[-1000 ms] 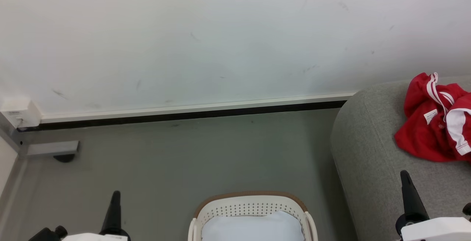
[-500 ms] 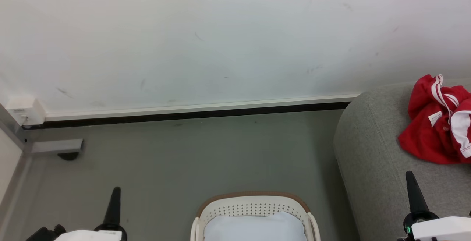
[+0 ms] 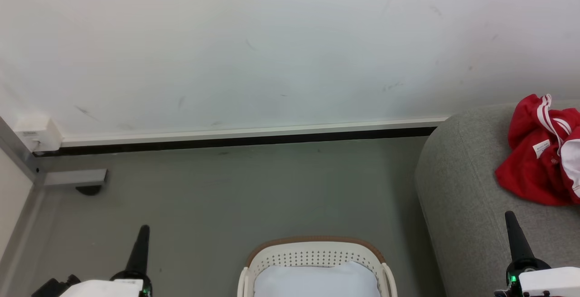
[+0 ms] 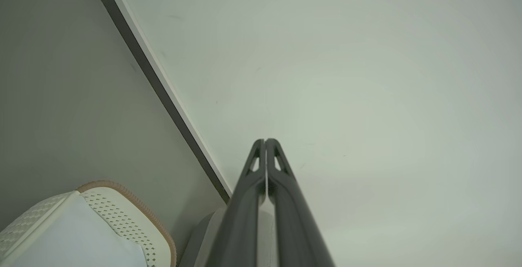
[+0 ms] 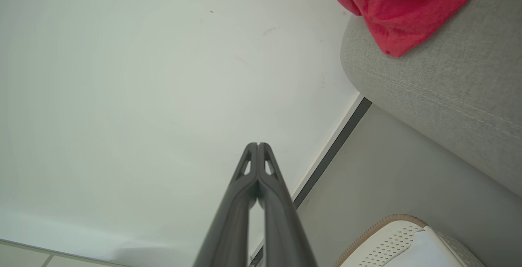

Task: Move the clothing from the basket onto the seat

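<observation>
The red clothing (image 3: 539,156) with white stripes lies crumpled on the grey seat (image 3: 462,197) at the right edge; in the right wrist view the clothing (image 5: 403,10) rests on the seat (image 5: 448,79) at the top right. The white basket (image 3: 317,254) with its brown rim stands on the floor at the bottom centre, with a pale bluish-white pad (image 3: 317,281) inside it. My left gripper (image 3: 143,230) is shut and empty at the lower left, left of the basket. My right gripper (image 3: 510,215) is shut and empty over the seat, below the clothing.
A white wall (image 3: 272,47) with a dark baseboard (image 3: 235,142) runs behind the grey floor (image 3: 226,197). A metal frame corner with a bracket (image 3: 74,178) stands at the far left. The basket (image 4: 122,214) and basket (image 5: 391,234) also appear in both wrist views.
The head camera has turned slightly left, so the seat and clothing have slid rightward in the picture. Both grippers stay shut and low in the picture.
</observation>
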